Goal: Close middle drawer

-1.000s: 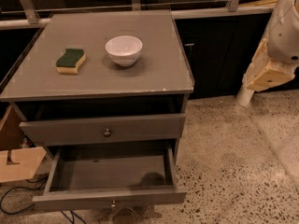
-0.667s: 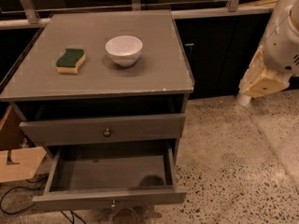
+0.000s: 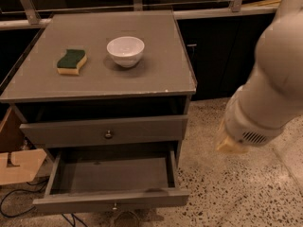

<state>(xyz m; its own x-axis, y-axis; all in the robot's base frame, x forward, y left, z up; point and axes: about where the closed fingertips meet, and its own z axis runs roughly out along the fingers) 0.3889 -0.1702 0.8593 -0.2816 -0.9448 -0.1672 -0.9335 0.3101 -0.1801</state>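
Currently: claw [image 3: 231,144] hangs beside cabinet [image 3: 142,79], grip state cannot tell | middle drawer [image 3: 111,200] pulled out, left of and below claw, well apart | likely stiff, light, free-sliding; push flat front near small knob [image 3: 114,205].

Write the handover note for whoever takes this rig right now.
Gripper: low, to the right of the cabinet, not touching it.
Middle drawer: pulled far out, inside bare.
Done: nothing yet; the drawer has not been pushed.
Left: bring the gripper to the front panel and push it in flush.
Sponge and bowl sit on the cabinet top.
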